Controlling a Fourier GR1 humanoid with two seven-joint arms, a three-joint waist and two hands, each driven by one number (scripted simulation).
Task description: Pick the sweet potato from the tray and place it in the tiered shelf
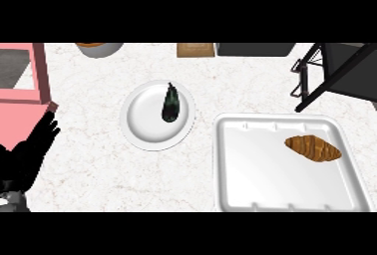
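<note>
A brown, ridged sweet potato (313, 148) lies in the upper right part of a white tray (250, 174) at the lower right of the counter. The black tiered shelf (331, 74) stands at the top right, beyond the tray. My left hand (33, 149) shows at the left edge with its fingers straight and pointing up, holding nothing, far from the tray. My right hand is out of view.
A white plate (143, 124) left of the tray carries a dark eggplant (170, 103). A pink object (26, 74) stands at the upper left. Along the far edge are a bowl (99, 48), a brown box (196, 50) and a dark block (254, 49).
</note>
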